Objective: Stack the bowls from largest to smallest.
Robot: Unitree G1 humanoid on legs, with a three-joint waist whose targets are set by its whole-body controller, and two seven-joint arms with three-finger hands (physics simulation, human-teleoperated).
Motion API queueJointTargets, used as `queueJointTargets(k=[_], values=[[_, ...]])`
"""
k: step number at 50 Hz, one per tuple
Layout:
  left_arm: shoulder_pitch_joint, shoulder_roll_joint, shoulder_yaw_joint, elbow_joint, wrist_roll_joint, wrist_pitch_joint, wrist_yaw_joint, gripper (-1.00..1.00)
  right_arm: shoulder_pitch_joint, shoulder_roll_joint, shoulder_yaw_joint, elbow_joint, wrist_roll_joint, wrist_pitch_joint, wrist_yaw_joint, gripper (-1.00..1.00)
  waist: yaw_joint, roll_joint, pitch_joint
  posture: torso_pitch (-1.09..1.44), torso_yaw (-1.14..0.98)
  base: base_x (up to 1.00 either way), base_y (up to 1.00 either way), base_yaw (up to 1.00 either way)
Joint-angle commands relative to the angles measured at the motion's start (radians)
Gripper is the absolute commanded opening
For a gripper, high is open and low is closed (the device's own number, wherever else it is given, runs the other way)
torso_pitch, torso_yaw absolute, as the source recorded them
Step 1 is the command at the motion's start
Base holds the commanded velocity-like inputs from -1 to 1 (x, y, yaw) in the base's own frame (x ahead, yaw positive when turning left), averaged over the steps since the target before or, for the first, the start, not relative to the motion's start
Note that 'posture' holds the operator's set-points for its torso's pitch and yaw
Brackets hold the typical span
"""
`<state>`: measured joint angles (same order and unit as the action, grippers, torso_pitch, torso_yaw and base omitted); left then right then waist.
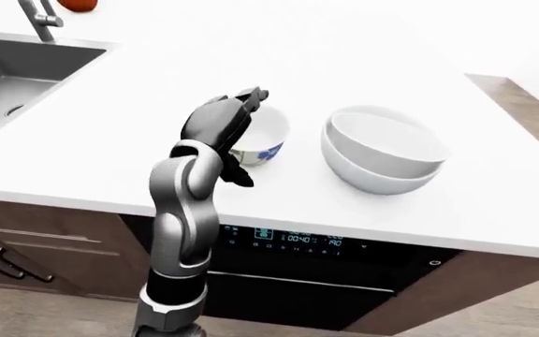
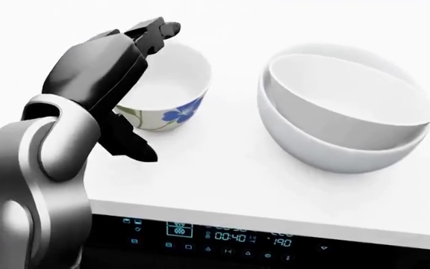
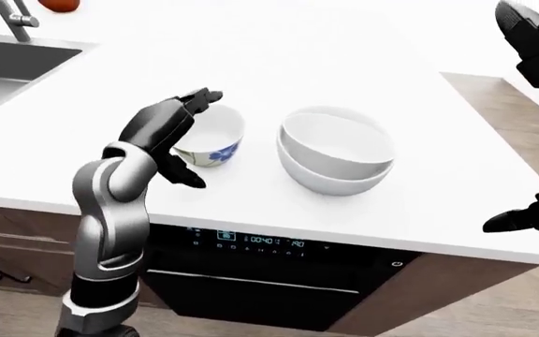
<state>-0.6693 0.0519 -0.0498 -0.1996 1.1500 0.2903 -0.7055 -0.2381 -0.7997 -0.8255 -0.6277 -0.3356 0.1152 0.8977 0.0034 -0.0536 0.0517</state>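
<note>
A small white bowl with blue flowers (image 2: 178, 73) stands upright on the white counter (image 2: 222, 174). To its right, a medium white bowl (image 2: 349, 89) sits nested inside a large white bowl (image 2: 334, 151). My left hand (image 2: 151, 89) stands around the small bowl's left side. Its fingers (image 2: 155, 28) reach over the upper-left rim and its thumb (image 2: 133, 147) stands clear of the lower outer wall. The hand is open. My right hand (image 3: 532, 126) shows only partly at the right edge of the right-eye view. It is raised, spread and empty, away from the bowls.
A steel sink (image 1: 7, 77) with a faucet (image 1: 37, 20) is at the upper left, with a red object (image 1: 77, 3) beyond it. An oven with a lit control panel (image 1: 293, 239) sits under the counter edge. The counter ends at the right over wood flooring (image 1: 532, 105).
</note>
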Motion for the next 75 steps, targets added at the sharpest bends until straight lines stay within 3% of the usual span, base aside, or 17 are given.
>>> queueJointTargets(k=[1, 15, 17, 20, 24, 33, 37, 44, 49, 63, 69, 75], values=[[-0.020, 0.000, -0.002, -0.008, -0.005, -0.024, 0.045, 0.58, -0.015, -0.017, -0.014, -0.009, -0.007, -0.004, -0.019, 1.00, 0.000, -0.006, -0.020, 0.00, 0.00, 0.00, 0.00, 0.00], [-0.060, 0.022, -0.002, 0.208, -0.018, -0.076, 0.158, 0.31, 0.022, 0.053, -0.008, 0.007, -0.033, -0.062, -0.035, 1.00, 0.003, -0.003, -0.025, 0.00, 0.00, 0.00, 0.00, 0.00], [-0.066, 0.022, -0.003, 0.241, -0.019, -0.083, 0.171, 0.04, 0.023, 0.055, -0.010, 0.004, -0.033, -0.061, -0.033, 1.00, 0.003, -0.003, -0.025, 0.00, 0.00, 0.00, 0.00, 0.00], [-0.084, 0.022, -0.002, 0.265, -0.018, -0.081, 0.160, -0.59, 0.025, 0.061, -0.006, 0.003, -0.037, -0.064, -0.036, 1.00, 0.003, -0.003, -0.025, 0.00, 0.00, 0.00, 0.00, 0.00], [-0.081, 0.017, -0.010, 0.249, -0.008, -0.078, 0.134, -1.00, 0.029, 0.072, 0.000, 0.007, -0.044, -0.073, -0.042, 1.00, -0.001, -0.003, -0.024, 0.00, 0.00, 0.00, 0.00, 0.00], [-0.148, 0.023, 0.002, 0.236, 0.001, -0.068, 0.076, -1.00, 0.032, 0.076, -0.003, 0.007, -0.041, -0.078, -0.044, 1.00, -0.003, -0.002, -0.028, 0.00, 0.00, 0.00, 0.00, 0.00], [-0.238, 0.038, 0.020, 0.217, -0.026, -0.045, 0.044, -1.00, 0.033, 0.075, -0.007, 0.002, -0.038, -0.075, -0.039, 1.00, -0.003, -0.002, -0.030, 0.00, 0.00, 0.00, 0.00, 0.00], [-0.421, 0.065, 0.025, 0.181, -0.053, -0.004, -0.105, -1.00, 0.034, 0.065, -0.021, 0.007, -0.027, -0.071, -0.036, 1.00, -0.002, -0.006, -0.025, 0.00, 0.00, 0.00, 0.00, 0.00], [-0.506, 0.023, -0.001, 0.202, -0.050, 0.001, -0.150, -1.00, 0.018, 0.027, -0.038, 0.024, -0.010, -0.050, -0.027, 1.00, 0.000, -0.009, -0.025, 0.00, 0.00, 0.00, 0.00, 0.00], [-0.836, -0.153, -0.038, 0.577, -0.180, -0.083, -0.002, -1.00, 0.048, 0.047, -0.047, 0.058, -0.013, -0.097, -0.042, 1.00, 0.001, -0.030, -0.016, 0.00, 0.00, 0.00, 0.00, 0.00], [-0.877, -0.223, -0.068, 0.721, -0.187, -0.117, 0.091, -1.00, 0.062, 0.058, -0.063, 0.071, -0.011, -0.119, -0.043, 1.00, 0.003, -0.035, -0.010, 0.00, 0.00, 0.00, 0.00, 0.00], [-0.874, -0.287, -0.095, 0.833, -0.113, -0.126, 0.175, -1.00, 0.071, 0.054, -0.084, 0.085, -0.003, -0.141, -0.040, 1.00, 0.003, -0.044, -0.010, 0.00, 0.00, 0.00, 0.00, 0.00]])
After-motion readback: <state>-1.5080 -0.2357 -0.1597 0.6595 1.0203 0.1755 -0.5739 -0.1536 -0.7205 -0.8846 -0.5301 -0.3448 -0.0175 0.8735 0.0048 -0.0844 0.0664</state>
